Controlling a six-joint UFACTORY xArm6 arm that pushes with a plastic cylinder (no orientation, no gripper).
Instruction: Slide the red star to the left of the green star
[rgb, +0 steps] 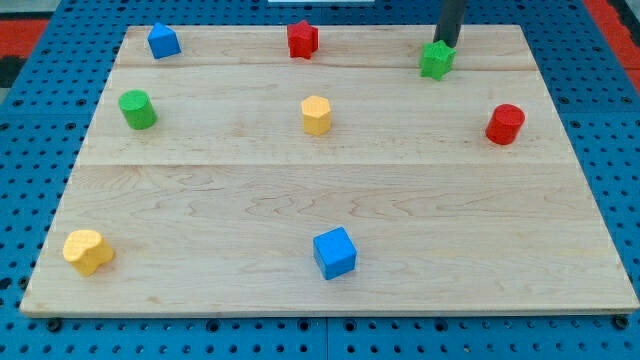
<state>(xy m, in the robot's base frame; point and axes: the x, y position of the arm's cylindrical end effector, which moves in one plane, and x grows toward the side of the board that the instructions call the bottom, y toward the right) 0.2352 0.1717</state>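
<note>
The red star (302, 39) sits near the view's top edge of the wooden board (330, 200), a little left of centre. The green star (436, 60) sits near the view's top right. The red star is well to the left of the green star, with a wide gap between them. My tip (441, 44) comes down from the view's top edge and touches or nearly touches the upper side of the green star. It is far to the right of the red star.
A blue block (163, 41) sits at the top left, a green cylinder (137, 109) at the left, a yellow hexagonal block (316, 115) in the middle. A red cylinder (505, 124) is at the right, a yellow block (87, 251) at the bottom left, a blue cube (334, 252) at the bottom centre.
</note>
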